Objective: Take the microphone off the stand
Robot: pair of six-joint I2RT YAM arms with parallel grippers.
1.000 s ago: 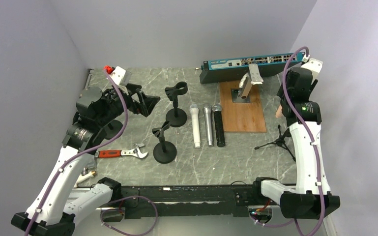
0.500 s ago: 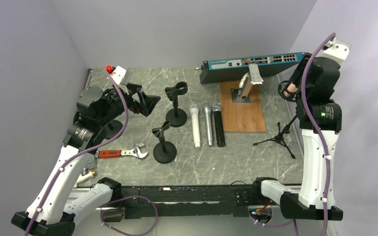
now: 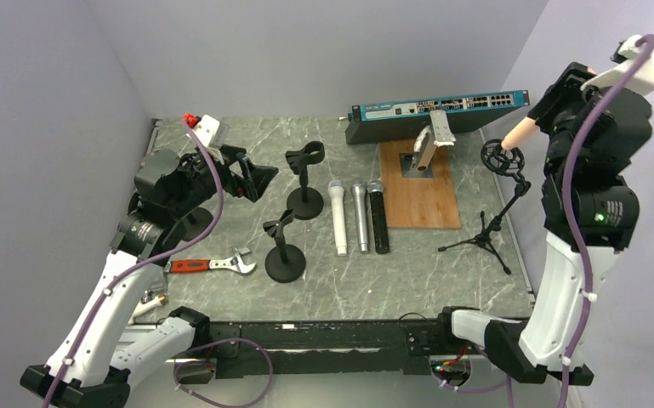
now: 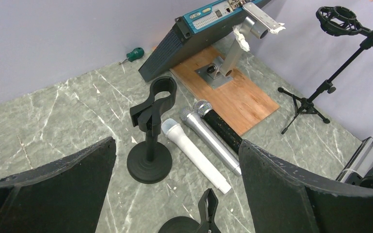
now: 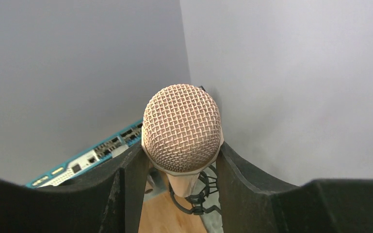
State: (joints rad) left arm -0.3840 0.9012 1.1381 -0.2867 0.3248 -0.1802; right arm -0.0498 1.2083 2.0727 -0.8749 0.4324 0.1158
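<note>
The right claw (image 5: 182, 160) grips the pink microphone (image 5: 182, 127) by its body just below the mesh head, one finger pressed to each side, the head pointing up at the wrist camera. In the top view this claw hangs high over the far right corner of the desk (image 3: 349, 289). The microphone slants down and to the left from the claw, and its tail end sits just above the shock-mount ring (image 3: 502, 157) of the tripod stand (image 3: 486, 234), close to the rim but outside it. The left wrist view shows that ring with nothing in it. The stand rests on its three legs below the right claw, near the desk's right edge.

The left claw (image 4: 177, 145) is spread wide and holds nothing, hovering over the left half of the desk. Ahead of it stands a black clip stand (image 4: 150, 126) on a round base, and a second clip stand (image 4: 201, 216) sits closer in, at the bottom edge of its view. Just right of the first stand three more lie side by side: a white microphone (image 4: 194, 153), a silver microphone (image 4: 211, 143) and a black microphone (image 4: 220, 127). Beyond them lies a wooden board (image 4: 252, 102) carrying a metal bracket (image 4: 235, 48), with a network switch (image 4: 201, 18) behind it. An adjustable wrench (image 3: 213, 264) with a red handle lies nearer the arm bases than the left claw
</note>
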